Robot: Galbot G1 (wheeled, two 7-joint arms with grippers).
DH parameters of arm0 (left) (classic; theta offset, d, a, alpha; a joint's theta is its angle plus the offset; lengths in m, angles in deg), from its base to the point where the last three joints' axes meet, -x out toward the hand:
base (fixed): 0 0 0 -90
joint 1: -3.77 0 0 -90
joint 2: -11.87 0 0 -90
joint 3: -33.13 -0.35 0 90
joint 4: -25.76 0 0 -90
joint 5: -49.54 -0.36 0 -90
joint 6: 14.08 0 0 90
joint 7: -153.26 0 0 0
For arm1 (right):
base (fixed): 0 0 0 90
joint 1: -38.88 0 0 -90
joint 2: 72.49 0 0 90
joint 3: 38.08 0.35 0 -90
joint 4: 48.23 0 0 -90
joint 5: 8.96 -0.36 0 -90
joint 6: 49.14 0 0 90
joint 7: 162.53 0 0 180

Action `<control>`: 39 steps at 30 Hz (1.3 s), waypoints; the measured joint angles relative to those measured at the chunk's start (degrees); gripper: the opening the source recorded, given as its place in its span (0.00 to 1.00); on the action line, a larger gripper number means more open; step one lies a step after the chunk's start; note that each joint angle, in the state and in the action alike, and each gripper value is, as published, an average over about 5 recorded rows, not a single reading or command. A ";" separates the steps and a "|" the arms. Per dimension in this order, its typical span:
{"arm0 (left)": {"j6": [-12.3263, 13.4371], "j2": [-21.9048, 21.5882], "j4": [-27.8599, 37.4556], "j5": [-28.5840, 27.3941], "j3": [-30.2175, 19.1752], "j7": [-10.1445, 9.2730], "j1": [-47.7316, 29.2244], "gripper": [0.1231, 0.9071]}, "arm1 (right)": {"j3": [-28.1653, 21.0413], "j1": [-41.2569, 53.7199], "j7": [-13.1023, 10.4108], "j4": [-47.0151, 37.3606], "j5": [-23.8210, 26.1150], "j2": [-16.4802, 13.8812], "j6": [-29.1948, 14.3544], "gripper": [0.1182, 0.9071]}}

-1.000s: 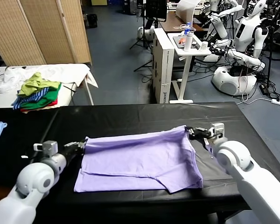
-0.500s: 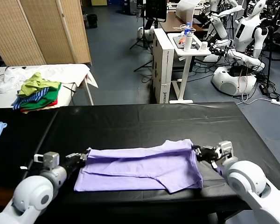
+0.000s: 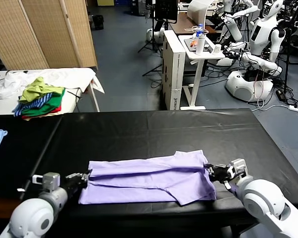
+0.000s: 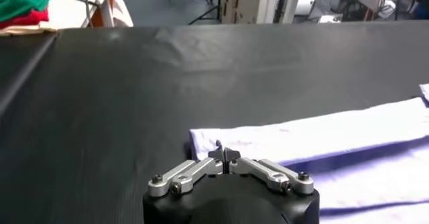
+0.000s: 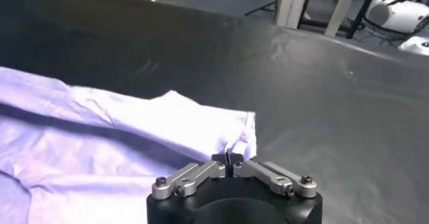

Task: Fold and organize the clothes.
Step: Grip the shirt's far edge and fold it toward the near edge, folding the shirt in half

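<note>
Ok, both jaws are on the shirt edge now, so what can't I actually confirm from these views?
- Cartoon print on the pale lavender thin-fabric T-shirt: no view shows it; may be folded under.
- Lower layers and sleeves: head view, covered by the folded-over top layer.
- Left gripper pinch point: left wrist view, hidden by its own body.
- Right gripper pinch point: likewise.
- Both ends of the black table's near edge: head view, hidden by both arms.

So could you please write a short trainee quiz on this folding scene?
1. True or false: both claws are shut on the T-shirt.
2. Which lies on the black table? A) T-shirt B) clothes pile C) bottle
3. Fill in: the left claw grips the shirt's ___ end.

Key: 1 true, the right claw too; 2 A, the pile is on the white table; 3 left.
</note>
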 joint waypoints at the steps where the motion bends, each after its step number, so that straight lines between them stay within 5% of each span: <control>1: 0.01 0.07 -0.09 -0.07 0.05 0.00 0.18 0.05 | -0.07 -0.09 0.01 -0.03 0.00 0.00 0.00 0.05; 17: 0.36 1.20 -0.14 -1.78 0.92 0.16 2.00 0.05 | -0.86 -0.76 0.16 -0.82 0.56 0.25 0.00 0.06; 20: 0.23 1.49 -0.17 -2.26 0.94 0.06 2.26 0.05 | -0.48 -1.21 0.43 -0.27 0.09 0.07 0.00 0.14; 24: -0.37 1.93 -0.64 -3.33 0.79 -0.44 2.58 0.09 | 0.55 -2.16 0.65 1.20 -1.26 -0.62 0.00 0.44; 31: -1.19 2.12 -2.63 -3.31 1.82 -2.31 4.04 0.56 | 3.80 -3.31 -0.31 4.62 -3.57 -1.07 0.01 0.94; 35: -0.35 2.21 -3.77 -1.44 3.17 -3.21 4.28 0.87 | 4.07 -1.94 -1.35 3.81 -3.44 0.51 -0.06 0.99; 39: 1.68 3.35 -3.30 -0.24 3.74 -3.62 2.82 0.99 | 3.14 0.43 -1.56 0.73 -1.75 3.12 -1.82 1.00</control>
